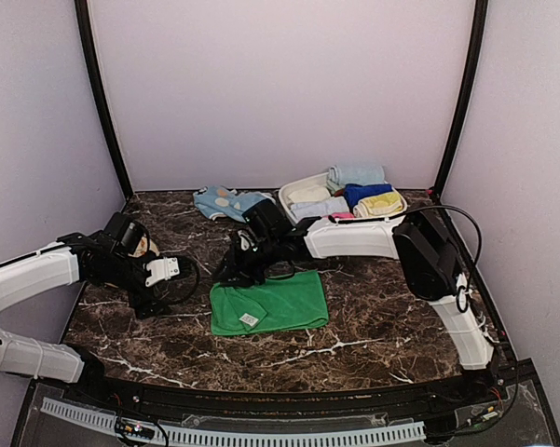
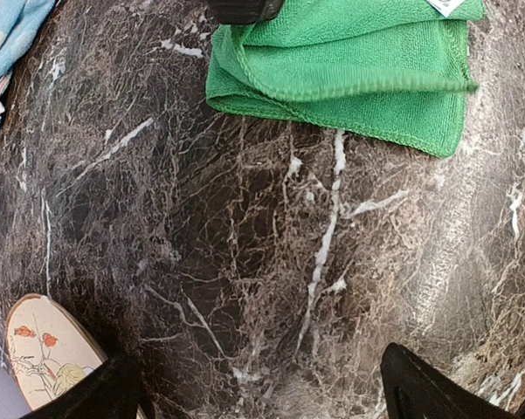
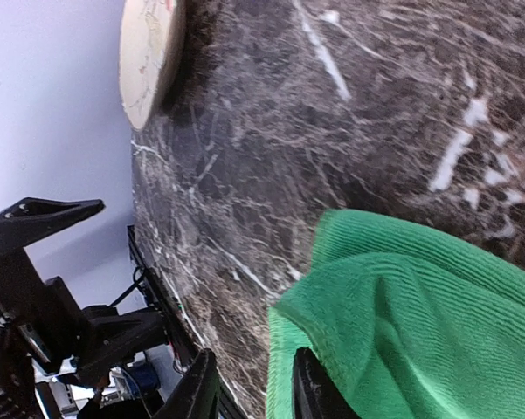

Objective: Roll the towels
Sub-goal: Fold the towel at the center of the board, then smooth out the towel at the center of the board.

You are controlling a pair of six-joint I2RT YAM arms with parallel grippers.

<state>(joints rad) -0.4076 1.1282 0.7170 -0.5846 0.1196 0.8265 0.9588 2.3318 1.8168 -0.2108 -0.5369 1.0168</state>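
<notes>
A plain bright green towel lies folded flat at the table's middle; it also shows in the left wrist view and the right wrist view. My right gripper reaches across to the towel's far left corner. In its wrist view the right gripper has its fingers apart, one on the towel's raised edge, the other over bare table. My left gripper is wide open and empty, left of the towel, over bare marble. I cannot make out a lime-yellow swirl towel.
A white basket with several folded cloths stands at the back right. A light blue patterned cloth lies at the back middle. A tan leaf-print disc sits by the left wall, near my left gripper.
</notes>
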